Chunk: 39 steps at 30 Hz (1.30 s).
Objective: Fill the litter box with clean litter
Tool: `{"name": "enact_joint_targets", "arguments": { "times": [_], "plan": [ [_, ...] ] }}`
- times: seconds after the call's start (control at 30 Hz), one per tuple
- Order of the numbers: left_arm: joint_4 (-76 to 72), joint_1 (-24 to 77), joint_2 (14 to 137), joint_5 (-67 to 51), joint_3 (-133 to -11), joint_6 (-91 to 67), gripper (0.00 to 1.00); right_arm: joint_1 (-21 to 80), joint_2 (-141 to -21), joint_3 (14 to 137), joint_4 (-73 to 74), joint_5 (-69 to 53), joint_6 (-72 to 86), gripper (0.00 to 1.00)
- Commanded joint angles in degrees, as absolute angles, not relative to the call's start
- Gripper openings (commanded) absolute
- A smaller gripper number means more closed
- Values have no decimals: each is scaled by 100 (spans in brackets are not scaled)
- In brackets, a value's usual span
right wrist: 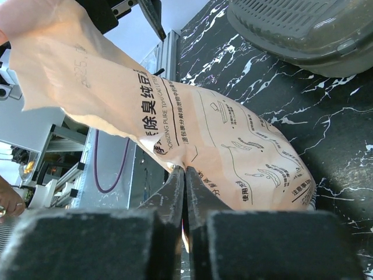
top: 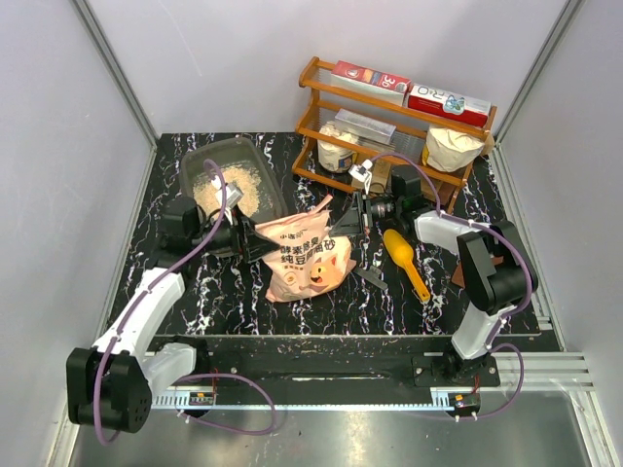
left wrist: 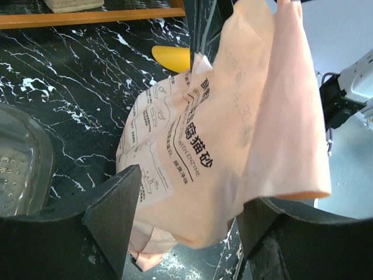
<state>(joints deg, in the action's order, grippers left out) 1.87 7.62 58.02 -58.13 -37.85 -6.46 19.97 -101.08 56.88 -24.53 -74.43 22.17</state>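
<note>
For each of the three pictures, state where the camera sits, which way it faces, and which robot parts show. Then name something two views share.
Top external: above and behind, looking down on both arms, the litter box and pink bag.
Left wrist: behind the open left gripper, facing the bag.
Right wrist: behind the right gripper, pinching the bag.
Shared: the bag, in all views.

pink bag (top: 307,258) between both claws | litter box (top: 232,182) holds beige litter (top: 236,189)

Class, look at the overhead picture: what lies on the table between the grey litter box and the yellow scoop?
In the top view, the pink litter bag lies between the litter box and the yellow scoop, with both hands at it.
</note>
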Motion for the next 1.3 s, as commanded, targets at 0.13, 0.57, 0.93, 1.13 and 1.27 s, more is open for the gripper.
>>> {"name": "enact_joint_targets", "arguments": {
  "times": [0.13, 0.57, 0.93, 1.13, 1.27],
  "plan": [
    [-809, 809, 6099, -5669, -3902, -1380, 64, 2048, -10036, 5599, -3286, -7488, 2249, 33],
    [-18, 747, 6451, -5651, -4377, -835, 34, 2294, -10520, 5529, -4937, -7840, 2917, 44],
    [28, 598, 6442, -5853, -4246, -1087, 51, 2276, -10740, 5502, -6092, -7585, 4219, 0],
    [-554, 598, 6565, -6292, -4008, -1722, 50, 2189, -10600, 5528, -5942, -7672, 4473, 0],
    [-895, 606, 6531, -6363, -3675, -2047, 43, 2136, -10582, 5520, -5792, -7725, 4482, 0]
  ]
}}
